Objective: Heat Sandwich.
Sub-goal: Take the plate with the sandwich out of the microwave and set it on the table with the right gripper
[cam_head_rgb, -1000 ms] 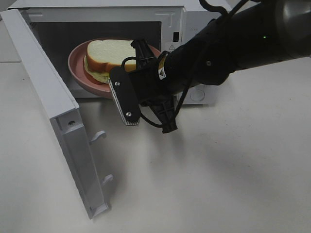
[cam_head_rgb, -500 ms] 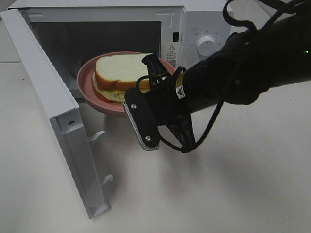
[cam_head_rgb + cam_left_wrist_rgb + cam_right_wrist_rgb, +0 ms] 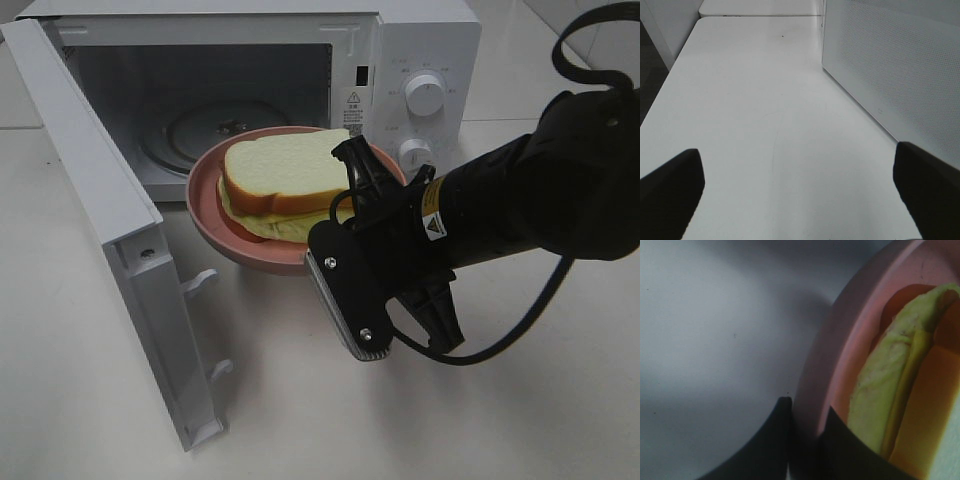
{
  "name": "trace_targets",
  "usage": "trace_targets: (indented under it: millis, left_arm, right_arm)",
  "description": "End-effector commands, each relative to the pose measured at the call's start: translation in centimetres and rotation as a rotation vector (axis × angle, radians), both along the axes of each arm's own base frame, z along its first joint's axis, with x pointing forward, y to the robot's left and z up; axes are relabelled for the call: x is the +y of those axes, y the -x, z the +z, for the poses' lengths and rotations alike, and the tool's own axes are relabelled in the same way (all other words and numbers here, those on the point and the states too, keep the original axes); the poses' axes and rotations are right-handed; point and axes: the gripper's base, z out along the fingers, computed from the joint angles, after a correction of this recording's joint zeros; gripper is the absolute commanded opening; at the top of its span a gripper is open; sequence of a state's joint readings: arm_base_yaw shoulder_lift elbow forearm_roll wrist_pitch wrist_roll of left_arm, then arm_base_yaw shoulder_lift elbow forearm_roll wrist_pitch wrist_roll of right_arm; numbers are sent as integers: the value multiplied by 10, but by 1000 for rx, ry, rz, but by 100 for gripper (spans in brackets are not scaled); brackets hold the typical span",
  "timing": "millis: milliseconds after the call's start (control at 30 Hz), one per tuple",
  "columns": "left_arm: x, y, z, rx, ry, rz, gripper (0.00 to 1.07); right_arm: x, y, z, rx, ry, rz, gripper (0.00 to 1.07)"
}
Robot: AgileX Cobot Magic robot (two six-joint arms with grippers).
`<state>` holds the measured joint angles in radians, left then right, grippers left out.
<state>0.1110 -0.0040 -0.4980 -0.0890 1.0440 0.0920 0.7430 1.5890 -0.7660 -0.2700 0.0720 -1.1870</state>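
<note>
Pink plate [image 3: 215, 200] rim pinched in right gripper [image 3: 340, 215] jaws, sandwich [image 3: 285, 175] just inboard.

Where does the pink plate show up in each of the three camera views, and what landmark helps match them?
Exterior high: the pink plate sits mid-frame, just outside the microwave opening, its near rim pinched by the right tool.
Left wrist: not in it; only the table and the microwave's dotted open door.
Right wrist: its rim curves up the right half, clamped between the tool's fingers.
Shared landmark: the white table.

Matt pink plate [image 3: 215, 215], seemingly plastic; soft spongy sandwich [image 3: 285, 170] bread.
</note>
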Motion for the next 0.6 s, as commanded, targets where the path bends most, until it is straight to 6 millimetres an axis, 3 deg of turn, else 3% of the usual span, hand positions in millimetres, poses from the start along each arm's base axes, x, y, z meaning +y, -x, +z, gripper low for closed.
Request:
trace_targets:
  millis: [33, 600]
  left_arm:
    - [-1, 3, 0, -26, 4, 2, 97]
    - [-1, 3, 0, -26, 4, 2, 97]
  right_arm:
    - [-3, 5, 9, -39, -24, 20, 0]
    - [-36, 38, 21, -34, 0, 3, 0]
